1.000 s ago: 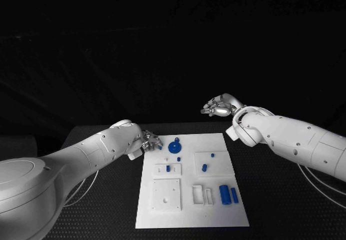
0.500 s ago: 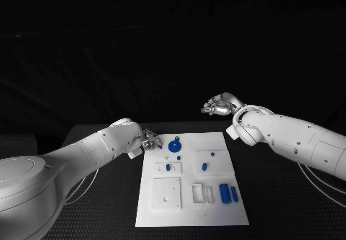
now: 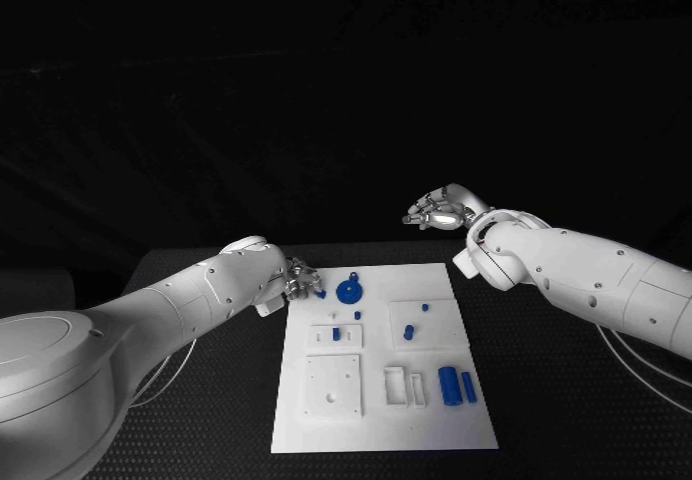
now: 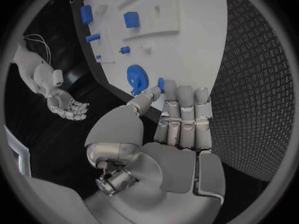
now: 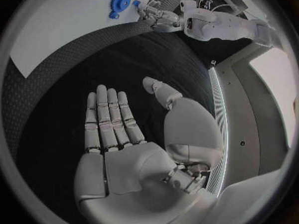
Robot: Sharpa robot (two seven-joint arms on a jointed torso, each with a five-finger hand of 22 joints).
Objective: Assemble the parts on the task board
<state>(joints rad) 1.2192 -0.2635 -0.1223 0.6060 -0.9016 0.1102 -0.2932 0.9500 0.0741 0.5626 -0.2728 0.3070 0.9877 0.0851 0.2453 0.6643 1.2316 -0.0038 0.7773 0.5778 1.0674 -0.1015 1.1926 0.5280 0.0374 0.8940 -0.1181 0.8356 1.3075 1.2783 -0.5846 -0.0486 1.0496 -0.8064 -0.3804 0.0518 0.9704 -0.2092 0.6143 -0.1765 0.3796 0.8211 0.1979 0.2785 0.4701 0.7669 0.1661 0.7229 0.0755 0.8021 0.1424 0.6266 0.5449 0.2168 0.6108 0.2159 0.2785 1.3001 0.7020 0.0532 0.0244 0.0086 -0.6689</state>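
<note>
The white task board (image 3: pixel 384 400) lies lengthwise in the middle of the black desk (image 3: pixel 562 400). Near its 12 o'clock end sits a blue gear (image 3: pixel 349 294), with a small blue peg (image 3: pixel 355 277) just beyond it toward 12. Below the gear, a raised white block at about 10 o'clock from the board's centre carries a short blue pin (image 3: pixel 336 336), and another small blue pin (image 3: pixel 358 316) stands just above that block. A second raised block toward 2 o'clock holds a tilted blue piece (image 3: pixel 408 333), with a tiny blue stud (image 3: pixel 426 309) beside it toward 1 o'clock. Toward 4 o'clock of the board's centre two blue cylinders (image 3: pixel 457 386) lie side by side, next to a narrow white slotted fixture (image 3: pixel 404 388). At 7 o'clock is a plain white square plate (image 3: pixel 333 388) with a small hole.

The left robot hand (image 3: pixel 300 279) rests at the board's 11 o'clock corner. In the left wrist view its fingers (image 4: pixel 184 109) are bent and together, with a small blue part (image 4: pixel 161 84) pinched between the thumb and the nearest fingertip, right beside the gear.

The right robot hand (image 3: pixel 437 211) is raised off the desk beyond the board's 1 o'clock corner, well apart from the parts. Its palm is flat, fingers extended and slightly spread, holding nothing, as the right wrist view shows.
</note>
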